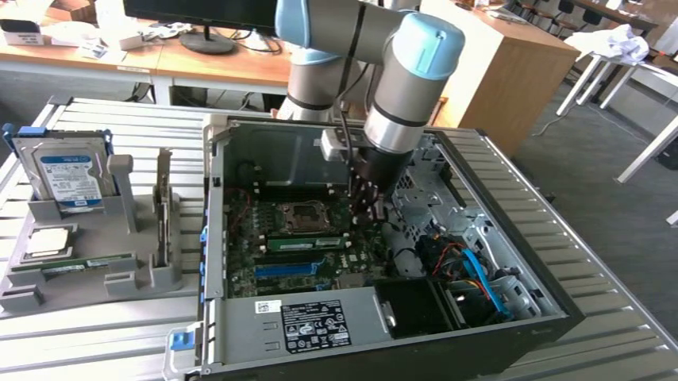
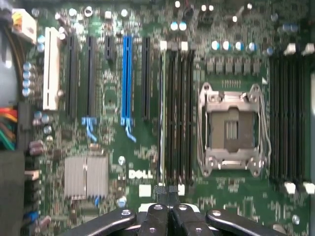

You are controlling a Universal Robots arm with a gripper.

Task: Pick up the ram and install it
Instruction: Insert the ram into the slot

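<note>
Over the motherboard (image 2: 128, 98), inside the computer case (image 1: 529, 309) | gripper (image 2: 166, 192): fingers together, holding nothing | ram (image 1: 305, 242) seated beside CPU socket (image 1: 300, 216)

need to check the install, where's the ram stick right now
The ram sits in a slot on the motherboard inside the open computer case, just below the empty processor socket in the exterior view.
</note>
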